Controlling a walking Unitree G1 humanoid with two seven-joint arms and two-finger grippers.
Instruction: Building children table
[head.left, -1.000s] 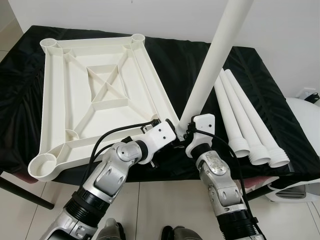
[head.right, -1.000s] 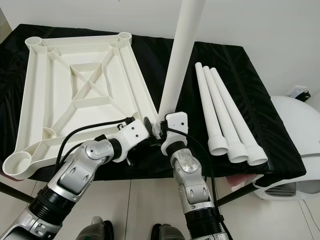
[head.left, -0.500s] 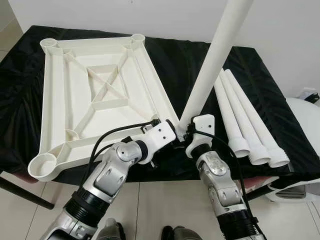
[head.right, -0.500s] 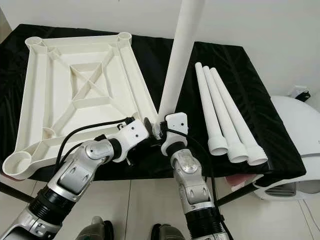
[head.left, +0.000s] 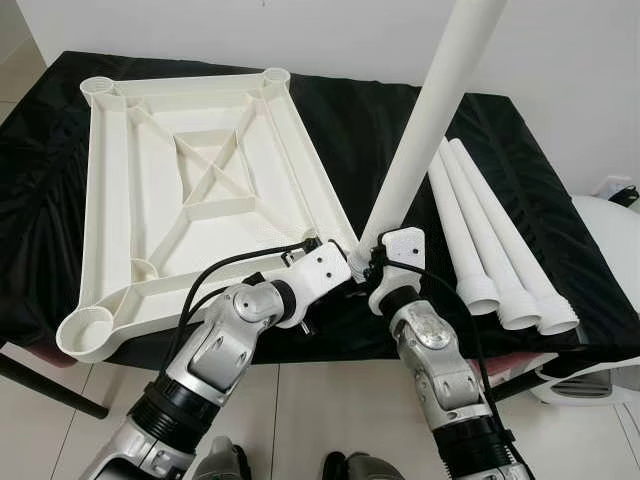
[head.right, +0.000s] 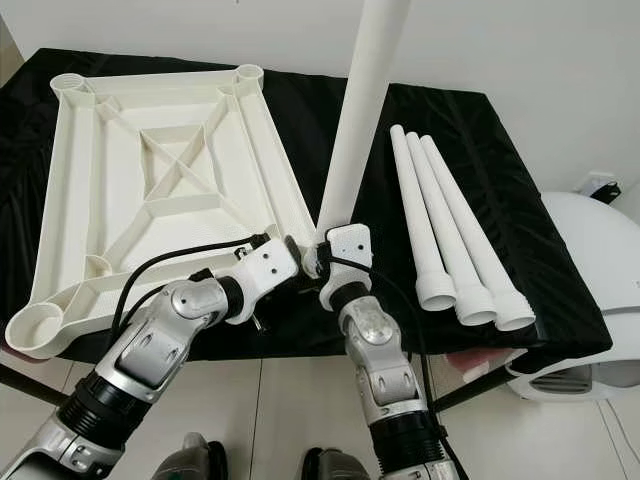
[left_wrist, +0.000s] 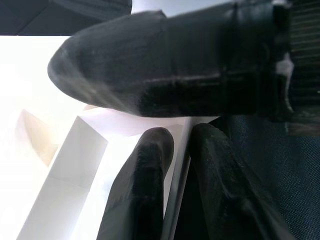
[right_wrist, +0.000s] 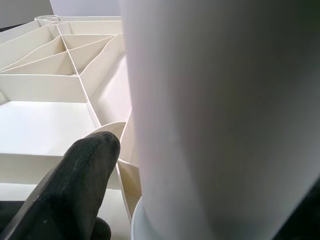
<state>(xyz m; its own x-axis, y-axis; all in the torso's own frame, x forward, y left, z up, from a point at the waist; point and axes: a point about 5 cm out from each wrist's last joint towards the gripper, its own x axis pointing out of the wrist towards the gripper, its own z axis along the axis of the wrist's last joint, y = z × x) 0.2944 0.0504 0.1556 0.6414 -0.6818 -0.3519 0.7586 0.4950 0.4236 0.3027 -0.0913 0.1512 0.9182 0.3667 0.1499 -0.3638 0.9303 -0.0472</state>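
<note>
- A white moulded plastic tabletop (head.left: 200, 190) lies upside down, ribs up, on the left part of a desk covered with black cloth (head.left: 360, 120); one round leg socket (head.left: 88, 330) overhangs the near left corner.
- A long white plastic tube leg (head.left: 425, 140) stands nearly upright at the tabletop's near right corner, leaning slightly to the right, its foot at the corner socket and its top running past the upper frame edge.
- The right gripper (head.left: 372, 262) sits at the base of this leg at the desk's near edge; in its wrist view one black finger (right_wrist: 75, 185) shows just left of the tube, so the jaws appear to be around the leg.
- The left gripper (head.left: 345, 262) is pressed to the same tabletop corner from the left; its wrist view shows black fingers (left_wrist: 145, 180) close together over the white rim, but whether they pinch it I cannot tell.
- Three more white tube legs (head.left: 495, 240) lie side by side, touching, along the right part of the desk, flared ends toward the near edge.
- A white rounded appliance (head.left: 610, 250) stands on the floor beyond the desk's right edge.
</note>
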